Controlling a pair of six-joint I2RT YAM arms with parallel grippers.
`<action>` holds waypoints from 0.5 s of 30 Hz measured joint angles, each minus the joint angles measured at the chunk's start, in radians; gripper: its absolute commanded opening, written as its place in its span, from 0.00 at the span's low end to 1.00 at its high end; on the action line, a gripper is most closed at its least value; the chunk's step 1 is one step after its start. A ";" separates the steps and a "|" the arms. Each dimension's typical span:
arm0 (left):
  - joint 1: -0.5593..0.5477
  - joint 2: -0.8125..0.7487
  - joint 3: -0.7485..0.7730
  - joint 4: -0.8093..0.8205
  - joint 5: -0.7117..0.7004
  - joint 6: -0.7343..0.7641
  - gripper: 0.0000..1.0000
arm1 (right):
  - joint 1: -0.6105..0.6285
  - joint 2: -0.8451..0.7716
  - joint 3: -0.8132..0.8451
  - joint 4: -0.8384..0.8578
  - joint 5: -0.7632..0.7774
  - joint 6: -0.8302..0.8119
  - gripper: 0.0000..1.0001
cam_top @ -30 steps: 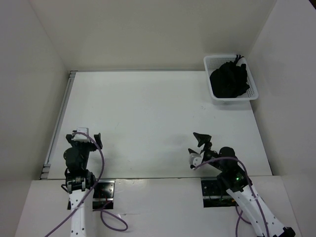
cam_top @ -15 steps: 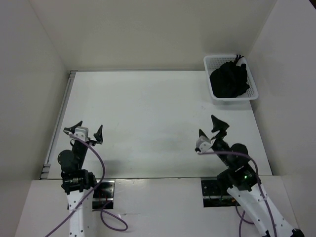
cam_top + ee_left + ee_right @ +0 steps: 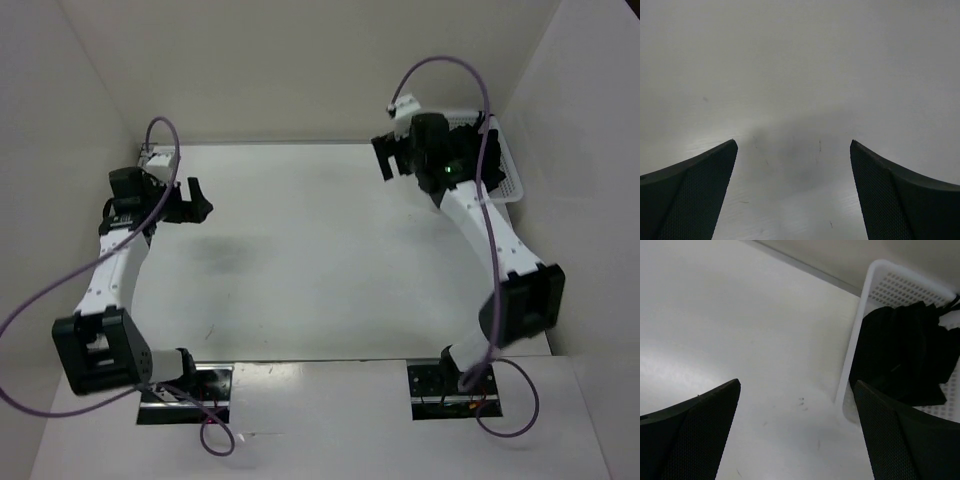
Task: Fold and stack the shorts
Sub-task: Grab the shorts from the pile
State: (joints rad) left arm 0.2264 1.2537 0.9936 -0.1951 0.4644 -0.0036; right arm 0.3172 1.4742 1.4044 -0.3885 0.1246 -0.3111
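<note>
Past the spread right gripper (image 3: 796, 384), shorts (image 3: 900, 355) lie in the basket (image 3: 855, 340) — mostly hidden overhead.

Black shorts (image 3: 900, 360), bunched up in the white basket (image 3: 854, 340).

We see the shorts as one soft black heap, unfolded and crumpled, with rounded folds and creases running across the cloth; we cannot tell legs from waistband. They lie inside the perforated white basket, close against its left wall and filling much of what we see of it. The basket stands at the far right corner of the tabletop (image 3: 740, 315). A small white bit shows at the heap's right edge; we cannot tell what it is.
</note>
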 measured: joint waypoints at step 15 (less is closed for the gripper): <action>-0.042 0.724 0.673 -0.649 -0.112 0.000 1.00 | -0.362 0.623 0.534 -0.081 0.076 0.484 0.88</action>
State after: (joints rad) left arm 0.1848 1.9778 1.6661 -0.8436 0.3523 -0.0036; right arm -0.0452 2.0972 1.9385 -0.4698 0.2001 0.1726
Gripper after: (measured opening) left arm 1.001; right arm 0.864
